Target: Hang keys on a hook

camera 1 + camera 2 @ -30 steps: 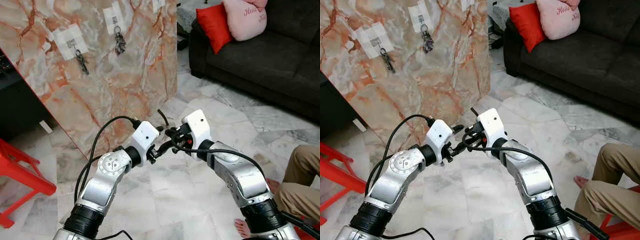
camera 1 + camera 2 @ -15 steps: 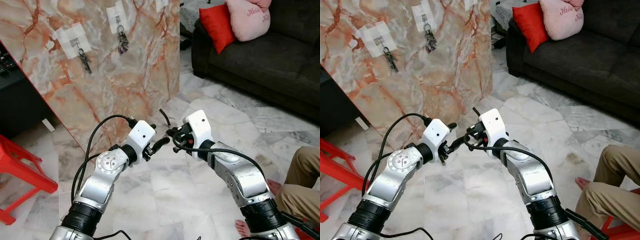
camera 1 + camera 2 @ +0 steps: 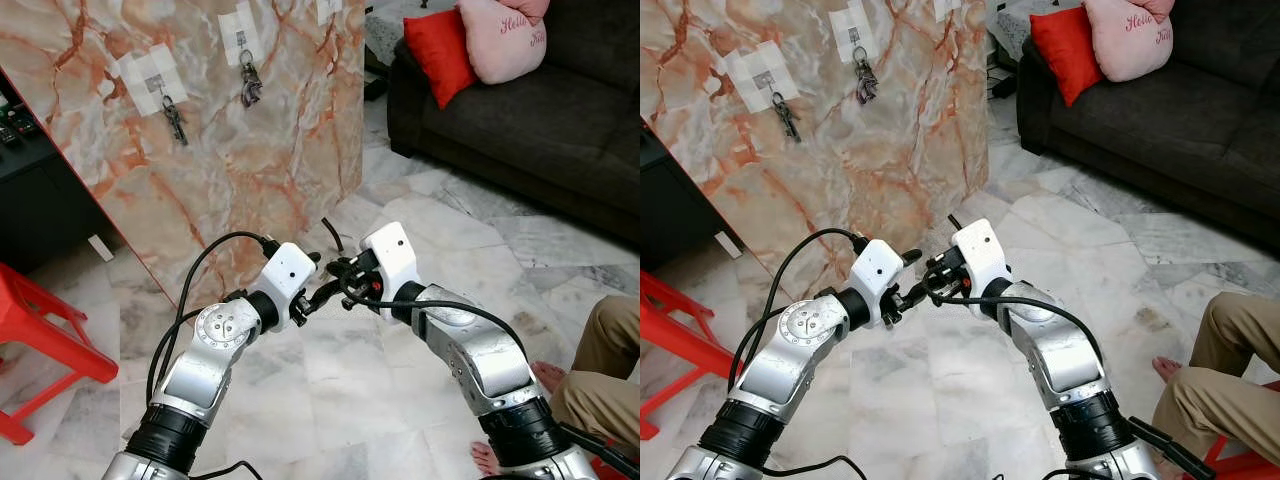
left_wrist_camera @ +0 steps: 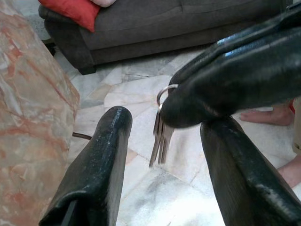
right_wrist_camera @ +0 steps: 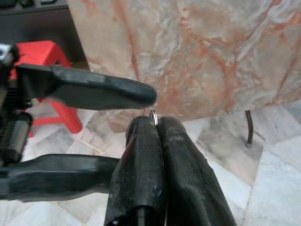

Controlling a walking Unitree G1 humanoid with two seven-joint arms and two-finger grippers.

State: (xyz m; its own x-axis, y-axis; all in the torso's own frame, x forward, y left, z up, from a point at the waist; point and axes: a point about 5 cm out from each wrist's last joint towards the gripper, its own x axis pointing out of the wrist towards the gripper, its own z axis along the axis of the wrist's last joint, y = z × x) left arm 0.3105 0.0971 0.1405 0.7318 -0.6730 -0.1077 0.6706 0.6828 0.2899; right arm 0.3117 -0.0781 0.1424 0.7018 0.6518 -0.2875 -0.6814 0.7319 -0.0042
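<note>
I see the marble panel (image 3: 230, 120) with keys already on two hooks (image 3: 245, 68), a dark sofa (image 3: 520, 110) behind. My right gripper (image 4: 188, 110) is clamped on the keys (image 4: 161, 136) above the marble floor (image 3: 340, 380). My left gripper (image 4: 162, 136) stands spread apart, its fingers (image 4: 106, 155) flanking them.

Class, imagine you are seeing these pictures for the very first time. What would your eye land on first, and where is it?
First, the two silver arms meeting mid-picture: the right pincer is shut on a bunch of keys, which hangs between the open fingers of the left pincer. Next, the marble panel behind them, with two sets of keys already hanging on taped hooks. Then the red cushion on the dark sofa, at the robot's right.
</note>
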